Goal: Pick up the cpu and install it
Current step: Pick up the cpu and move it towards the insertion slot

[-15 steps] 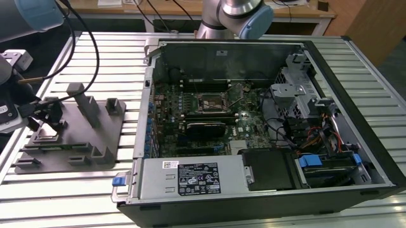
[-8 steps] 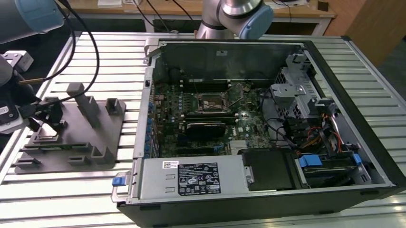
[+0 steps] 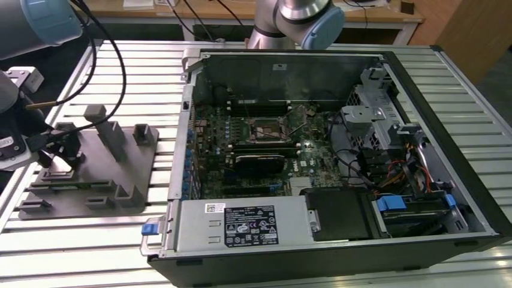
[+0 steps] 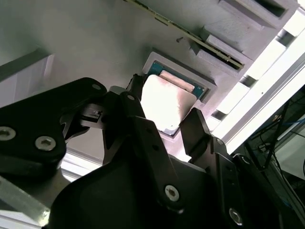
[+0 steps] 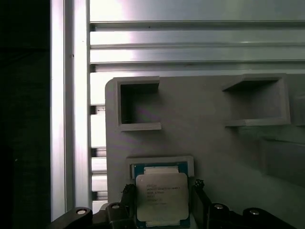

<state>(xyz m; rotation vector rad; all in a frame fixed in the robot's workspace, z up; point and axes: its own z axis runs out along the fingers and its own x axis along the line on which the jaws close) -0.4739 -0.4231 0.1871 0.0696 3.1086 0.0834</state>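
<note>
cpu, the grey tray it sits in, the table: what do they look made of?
The cpu: metal top plate, silvery, glaring under the light; the thin green rim looks like circuit board. The tray: matte grey with no shine and boxy pockets, probably plastic. The table: likely aluminium slats, with bright streaky reflections.

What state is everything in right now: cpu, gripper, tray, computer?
cpu: lying flat in its square recess on the tray, not yet installed.
gripper: right at the cpu, over the tray.
tray: flat on the slatted table, holding the cpu.
computer case: lying flat, open, board exposed.
</note>
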